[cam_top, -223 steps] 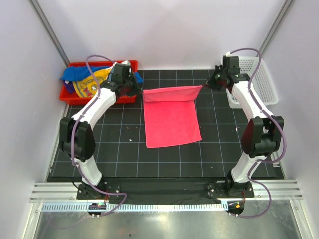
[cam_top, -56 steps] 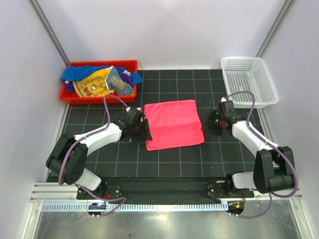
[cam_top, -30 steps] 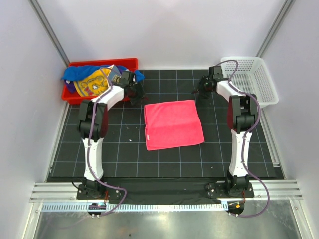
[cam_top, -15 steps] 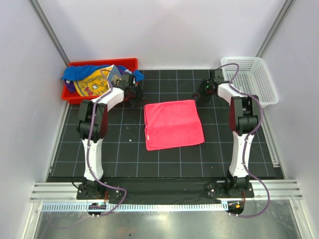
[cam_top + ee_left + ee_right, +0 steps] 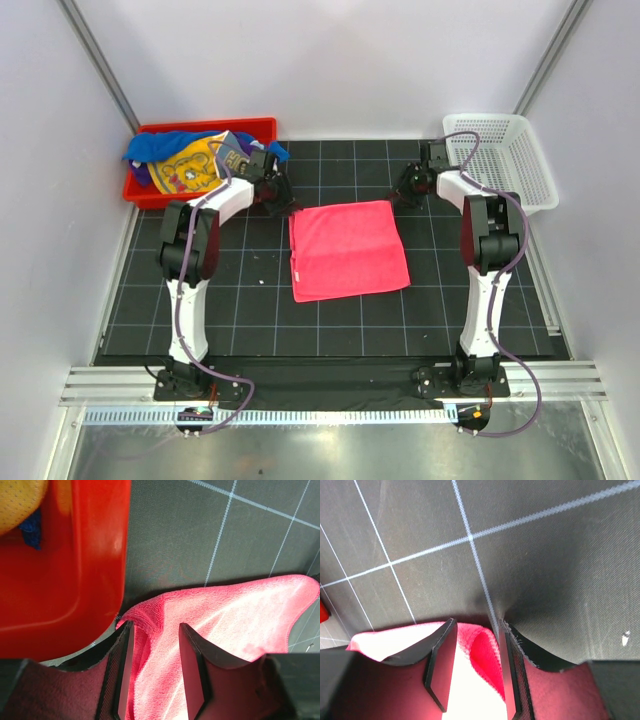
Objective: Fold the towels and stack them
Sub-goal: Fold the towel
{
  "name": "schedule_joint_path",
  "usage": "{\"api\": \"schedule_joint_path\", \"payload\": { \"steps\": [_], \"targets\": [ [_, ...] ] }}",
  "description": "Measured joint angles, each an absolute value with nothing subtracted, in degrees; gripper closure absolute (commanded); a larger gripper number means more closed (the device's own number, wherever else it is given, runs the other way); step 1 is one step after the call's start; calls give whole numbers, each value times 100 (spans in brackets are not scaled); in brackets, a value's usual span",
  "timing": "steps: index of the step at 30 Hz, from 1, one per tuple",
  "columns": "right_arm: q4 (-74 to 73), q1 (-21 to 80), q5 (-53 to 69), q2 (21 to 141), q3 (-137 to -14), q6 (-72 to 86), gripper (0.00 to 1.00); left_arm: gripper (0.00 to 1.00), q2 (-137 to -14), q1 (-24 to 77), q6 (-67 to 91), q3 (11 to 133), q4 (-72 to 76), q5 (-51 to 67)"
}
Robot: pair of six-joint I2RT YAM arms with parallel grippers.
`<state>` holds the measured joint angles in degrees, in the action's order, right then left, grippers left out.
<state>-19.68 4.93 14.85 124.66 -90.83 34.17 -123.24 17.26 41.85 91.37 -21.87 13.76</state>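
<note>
The black gridded counter [image 5: 240, 300] carries one hot pink cloth towel [image 5: 348, 250], laid flat near its middle, between the two arms. The towel's near edge lies free, and no gripper is near it. Its far edge runs left to right, and the coming move is judged to turn on that edge. Each far corner lies directly under the arm on its own side.

At the far left corner, the left gripper [image 5: 288, 205] is set down over the cloth. In the left wrist view the jaws are seen apart, astride the corner, with the pink pile bunched against one finger [image 5: 122, 670]. No pinch from both sides is observed.

At the far right corner, the right gripper [image 5: 403, 190] is likewise lowered. In the right wrist view the jaws are seen apart. A raised ridge of towel stands between them and touches one finger [image 5: 506, 670] only. Neither gripper is judged to have a hold yet; closure on both corners is required before the far edge can be lifted.

Beyond the left gripper, a red plastic bin [image 5: 200, 127] is noted, holding the remaining blue and yellow towels [image 5: 185, 165] in a heap. Beyond the right gripper, a white mesh basket [image 5: 520, 170] is noted.
</note>
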Motion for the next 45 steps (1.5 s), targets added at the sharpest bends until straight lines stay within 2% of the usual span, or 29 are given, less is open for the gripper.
{"api": "schedule_joint_path", "payload": {
  "steps": [25, 38, 45],
  "targets": [
    [-1798, 633, 1612, 12123, -8746, 3616, 59, 62, -12289, 1761, 4202, 9002, -2187, 1162],
    [-1787, 633, 1627, 12123, -8739, 3618, 60, 74, -12289, 1761, 4287, 8973, -2187, 1066],
    [-1778, 633, 1627, 12125, -8739, 3618, 60, 78, -12289, 1761, 4289, 8962, -2187, 1000]
  ]
}}
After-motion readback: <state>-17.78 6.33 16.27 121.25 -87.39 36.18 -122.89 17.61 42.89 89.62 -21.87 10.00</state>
